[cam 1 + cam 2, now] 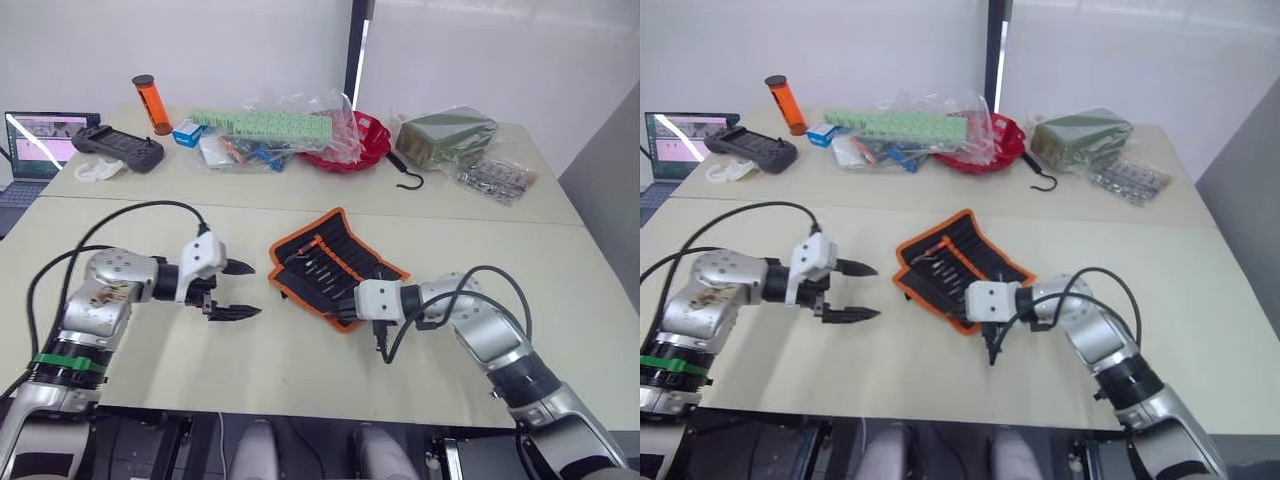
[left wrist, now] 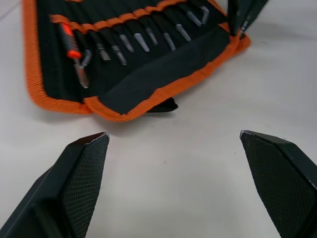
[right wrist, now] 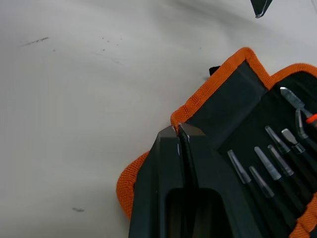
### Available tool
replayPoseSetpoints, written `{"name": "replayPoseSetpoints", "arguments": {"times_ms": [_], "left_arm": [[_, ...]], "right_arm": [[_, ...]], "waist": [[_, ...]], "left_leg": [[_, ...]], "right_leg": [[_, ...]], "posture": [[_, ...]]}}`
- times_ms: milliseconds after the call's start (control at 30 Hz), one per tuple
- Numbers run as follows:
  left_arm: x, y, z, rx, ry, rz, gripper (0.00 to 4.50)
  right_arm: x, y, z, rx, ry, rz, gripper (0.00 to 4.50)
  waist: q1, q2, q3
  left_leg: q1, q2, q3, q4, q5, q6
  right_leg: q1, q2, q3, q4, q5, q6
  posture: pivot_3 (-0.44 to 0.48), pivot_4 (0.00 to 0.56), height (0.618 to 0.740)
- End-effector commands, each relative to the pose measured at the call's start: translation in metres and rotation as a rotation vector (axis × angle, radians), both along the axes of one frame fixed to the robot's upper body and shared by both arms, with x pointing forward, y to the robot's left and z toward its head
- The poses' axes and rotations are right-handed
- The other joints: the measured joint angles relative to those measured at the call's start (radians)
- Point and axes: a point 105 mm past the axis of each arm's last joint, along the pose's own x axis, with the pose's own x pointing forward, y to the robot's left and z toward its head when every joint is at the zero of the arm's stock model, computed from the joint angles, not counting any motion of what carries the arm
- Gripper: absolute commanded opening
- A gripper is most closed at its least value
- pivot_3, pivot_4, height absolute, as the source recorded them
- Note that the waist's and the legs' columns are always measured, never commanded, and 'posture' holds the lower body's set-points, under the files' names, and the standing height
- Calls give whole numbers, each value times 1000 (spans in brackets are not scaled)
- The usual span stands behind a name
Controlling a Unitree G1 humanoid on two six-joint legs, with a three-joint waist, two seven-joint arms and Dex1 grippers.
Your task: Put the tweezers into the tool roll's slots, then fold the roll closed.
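While the left gripper (image 1: 238, 290) waits wide open, the right gripper (image 3: 179, 130) seems to pinch the tool roll's (image 1: 335, 262) orange edge.

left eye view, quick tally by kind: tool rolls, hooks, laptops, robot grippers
black fabric tool roll with orange edging: 1
black metal hook: 1
open laptop with lit screen: 1
two-finger black grippers: 2 (left gripper, right gripper)
total: 5

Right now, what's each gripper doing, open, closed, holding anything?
Left gripper: open, holding nothing.
Right gripper: shut on the tool roll at its orange edge.
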Motion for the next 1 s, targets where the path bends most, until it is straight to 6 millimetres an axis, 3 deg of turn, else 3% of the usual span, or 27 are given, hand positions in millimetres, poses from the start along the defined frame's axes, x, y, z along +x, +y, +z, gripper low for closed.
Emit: {"name": "replayPoseSetpoints", "arguments": {"times_ms": [33, 333, 467, 800, 1000], "left_arm": [[11, -5, 8, 68, -126, -73, 4500], [40, -20, -4, 259, -316, -252, 4500], [49, -27, -1, 280, -373, -286, 3408], [59, -32, 9, 260, -422, -302, 40], [47, -19, -7, 260, -347, -288, 12]], "right_arm": [[-5, 6, 18, 80, -14, -5, 37], [-14, 15, 19, 108, 15, -25, 37], [-16, 13, 17, 108, 23, -41, 0], [-9, 5, 8, 72, 33, -119, 0], [10, -15, 6, 22, -11, -217, 0]], "waist": [[1, 0, 0], [9, 0, 0], [15, 0, 0], [18, 0, 0], [16, 0, 0]], "left_leg": [[0, 0, 0, 0, 0, 0], [-1, 0, 0, 2, 0, 0], [-1, 0, 0, 3, 0, 0], [-2, 0, 0, 3, 0, 0], [-1, 0, 0, 3, 0, 0]], "right_leg": [[0, 0, 0, 0, 0, 0], [1, 0, 0, 0, 0, 0], [1, 0, 0, 0, 0, 0], [1, 0, 0, 0, 0, 1], [1, 0, 0, 0, 0, 1]], "posture": [[0, 150, 737], [0, 150, 737], [0, 150, 737], [0, 150, 737], [0, 150, 737]]}}
